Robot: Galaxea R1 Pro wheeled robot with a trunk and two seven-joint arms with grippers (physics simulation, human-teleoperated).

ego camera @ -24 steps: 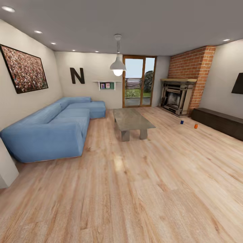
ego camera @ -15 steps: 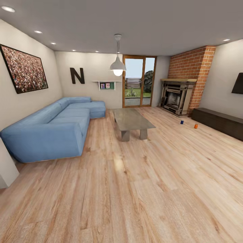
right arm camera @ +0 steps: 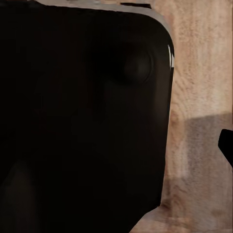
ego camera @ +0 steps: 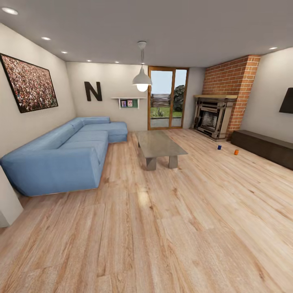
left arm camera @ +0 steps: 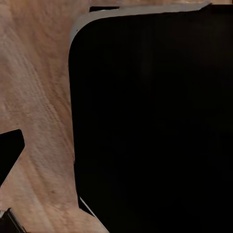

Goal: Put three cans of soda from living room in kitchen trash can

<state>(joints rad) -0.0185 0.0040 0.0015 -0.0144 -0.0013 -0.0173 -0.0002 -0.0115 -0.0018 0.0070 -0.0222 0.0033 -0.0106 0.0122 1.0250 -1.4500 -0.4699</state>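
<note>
Wood floor (ego camera: 162,236), pale planks, runs bare from the near edge across the room; held against the pictures of a moment before, the head view is the same in every line, so nothing has changed: the base stands still and no can has been reached. Judged from that, the task is at its very start, with the drive across the room still to make. Arms: both seem tucked low, each wrist view looking down past a dark rounded body panel (left arm camera: 150,121) to the same planks. Left gripper: a dark tip at the picture's edge may be a finger, but spread or pressed together, I cannot tell. Right gripper: likewise a dark sliver at the edge, state not to be told. Middle distance: blue sofa (ego camera: 65,154) along the left wall, grey coffee table (ego camera: 159,145) just beside its far end. Far right, on the floor: blue can (ego camera: 219,147) and orange can (ego camera: 236,152), near each other but apart, both upright as far as their size lets me judge, between the brick fireplace (ego camera: 215,116) and the long dark cabinet (ego camera: 264,147). Third can and bin: whereabouts unknown.
</note>
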